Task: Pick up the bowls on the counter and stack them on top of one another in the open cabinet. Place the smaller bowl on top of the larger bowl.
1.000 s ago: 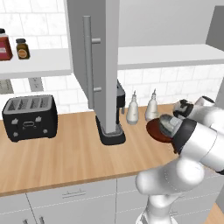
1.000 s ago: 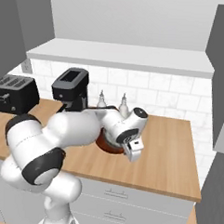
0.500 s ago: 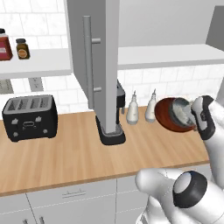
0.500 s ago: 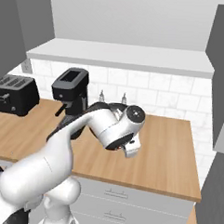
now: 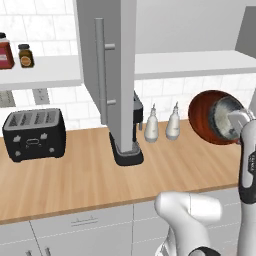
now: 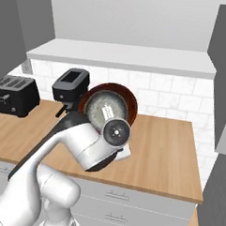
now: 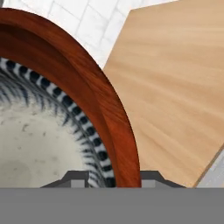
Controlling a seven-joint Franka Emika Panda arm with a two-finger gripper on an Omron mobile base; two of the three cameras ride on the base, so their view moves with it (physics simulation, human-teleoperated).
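I have both bowls in the air together: the larger bowl (image 5: pixel 204 116) is tipped almost on edge above the counter (image 5: pixel 90 175), with the smaller bowl (image 5: pixel 225 119) nested inside it. In the hand view the gripper (image 7: pixel 111 177) is part-closed, its two tips either side of the two nested rims, the brown rim (image 7: pixel 118 131) to one side and the speckled wall (image 7: pixel 65 105) to the other, so I judge it pinches both walls at once.

To carry this well, I would level the bowls before travelling, since at this tilt the small one could slip out of the big one. The pinch is on one edge only, so slow wrist turns look wise.

The target is the open cabinet (image 5: pixel 112 70); its pale shelf (image 5: pixel 195 64) runs above and behind the bowls. The cabinet door (image 5: pixel 105 75), with its long bar handle (image 5: pixel 100 70), hangs left of the bowls, and I must swing clear of it. Below the door stands a dark coffee machine (image 5: pixel 131 140), and two white bottles (image 5: pixel 161 122) stand between it and the bowls. A black toaster (image 5: pixel 34 132) sits far left of the door.
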